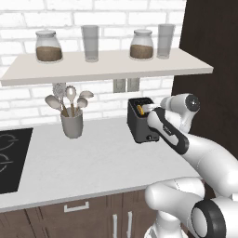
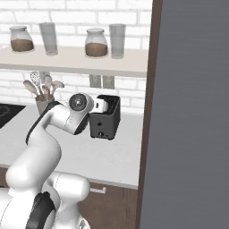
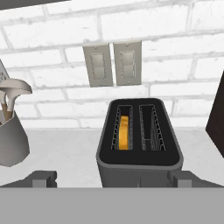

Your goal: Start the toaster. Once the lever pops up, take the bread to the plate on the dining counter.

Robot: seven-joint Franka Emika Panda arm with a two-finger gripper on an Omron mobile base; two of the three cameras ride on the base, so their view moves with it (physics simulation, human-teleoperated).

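Observation:
The dark grey toaster (image 3: 139,164) stands on the white counter by the brick wall, also in the left base view (image 1: 141,125) and the right base view (image 2: 105,120). An orange-tan slice of bread (image 3: 124,132) sits deep in its left slot, showing as a small orange bit (image 1: 139,110) from the left. My gripper (image 3: 113,179) hovers just above and in front of the toaster (image 1: 145,109), open, its fingertips (image 3: 41,178) spread wider than the toaster body and holding nothing. The plate and the dining counter are out of view.
A grey holder of spoons (image 1: 72,122) stands left of the toaster, and a black cooktop (image 1: 9,158) lies further left. A shelf (image 1: 107,65) with jars and glasses hangs overhead. Two light switches (image 3: 113,63) sit behind the toaster. A tall dark cabinet (image 2: 192,112) rises on the right.

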